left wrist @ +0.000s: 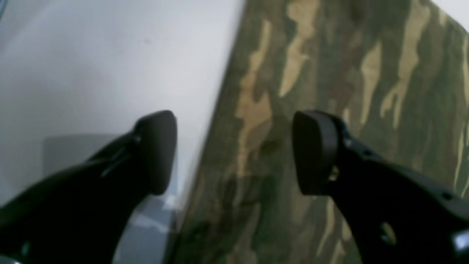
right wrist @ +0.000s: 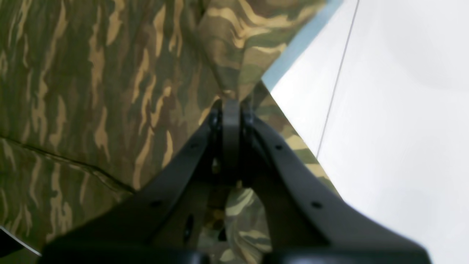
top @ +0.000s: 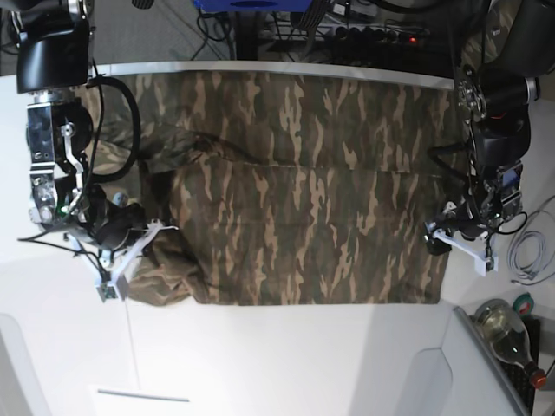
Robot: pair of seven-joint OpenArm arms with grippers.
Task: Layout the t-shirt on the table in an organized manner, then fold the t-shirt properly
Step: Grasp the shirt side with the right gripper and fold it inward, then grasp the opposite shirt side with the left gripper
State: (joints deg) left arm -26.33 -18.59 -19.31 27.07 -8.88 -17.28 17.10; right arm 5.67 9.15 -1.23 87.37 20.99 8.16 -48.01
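While the t-shirt (top: 303,234) lies broad and mostly smooth on the tabletop (top: 303,364) between the two claws, the laying-out looks well along but unfinished, and I would not call the shirt folded. The middle stretch is fairly flat, with one long crease running across it. The cloth around the right claw (right wrist: 231,117) is another matter: it is gathered there, rising in a ridge that narrows to the fingertips, with loose, rumpled material beside and below them. That end seems to want straightening before any proper folding, and the folding itself, as I judge it, is all to come. Whether the doubled cloth near the right claw is a deliberate turn or just slack, I can't tell.

The right claw is closed, its tips pressed together on a pinch of the shirt, and it points down into the cloth, with bare white surface off to one side of it. The left claw (left wrist: 234,152) stands wide apart with nothing in its grip; the shirt's side edge passes between its fingers, one over cloth and the other over bare tabletop. Its arm comes in at the opposite end of the shirt from the right one, the claw low over that border, a pose that would suit taking hold of the edge.
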